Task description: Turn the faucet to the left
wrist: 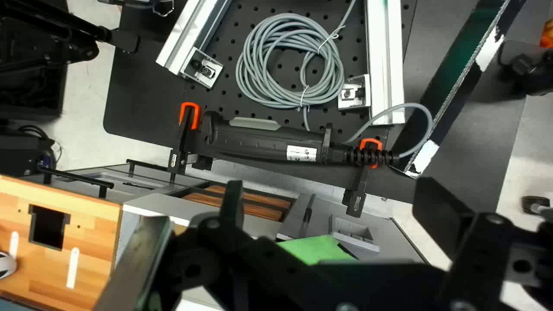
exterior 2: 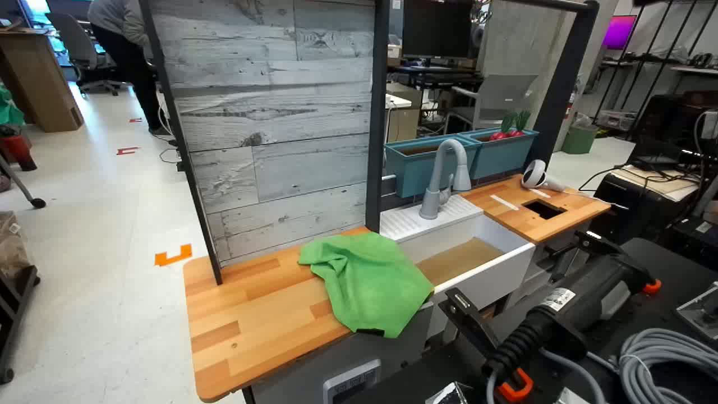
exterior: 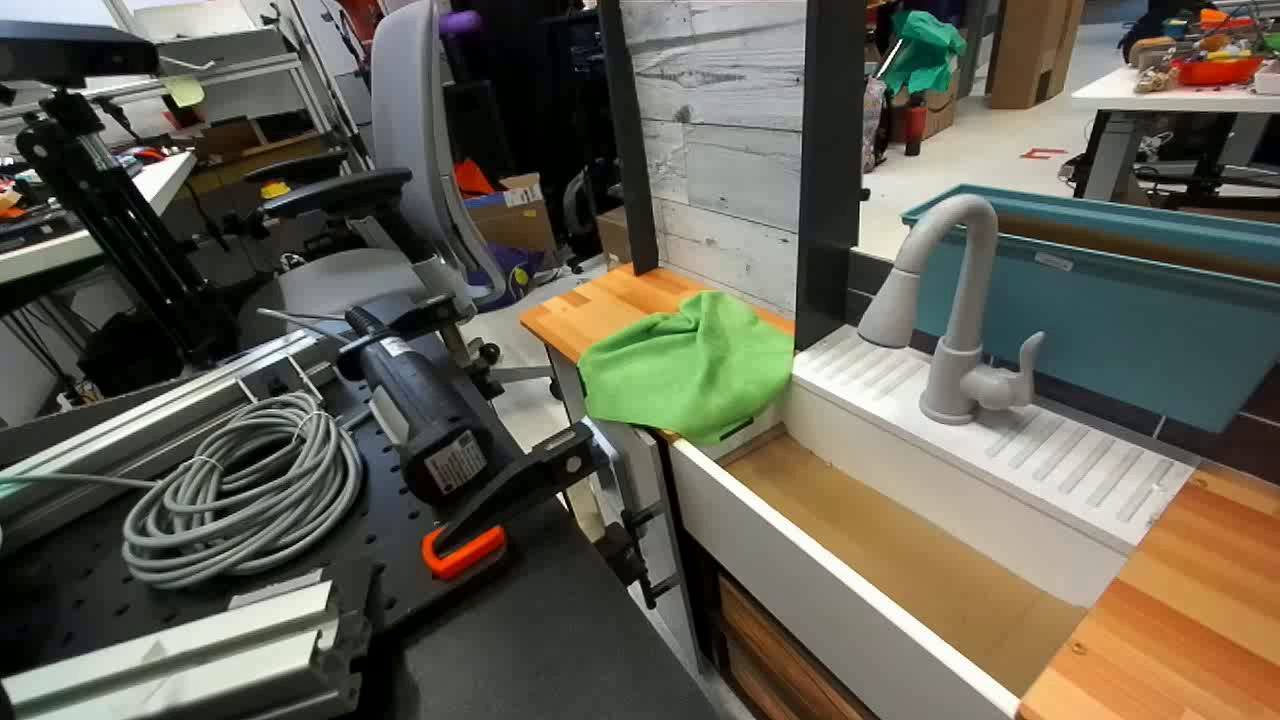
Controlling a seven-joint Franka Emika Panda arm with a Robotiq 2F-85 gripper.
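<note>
The faucet (exterior: 968, 300) is matte grey with an arched gooseneck spout. It stands on the white ridged ledge (exterior: 1090, 470) behind the sink (exterior: 850, 590). Its spout head points left in this exterior view, and its small lever (exterior: 1028, 368) is on the right of the base. In an exterior view the faucet (exterior 2: 432, 193) shows with its spout head to the right. In the wrist view I cannot make out the faucet. My gripper (wrist: 330, 203) shows only in the wrist view, with its two dark fingers wide apart and nothing between them. It is away from the faucet.
A green cloth (exterior 2: 370, 280) drapes over the wooden counter (exterior 2: 252, 320) beside the sink. Teal planters (exterior: 1110, 330) stand behind the faucet. A black handheld device (wrist: 268, 140), orange-tipped clamps (wrist: 190, 114) and a grey cable coil (wrist: 289, 60) lie on the black table.
</note>
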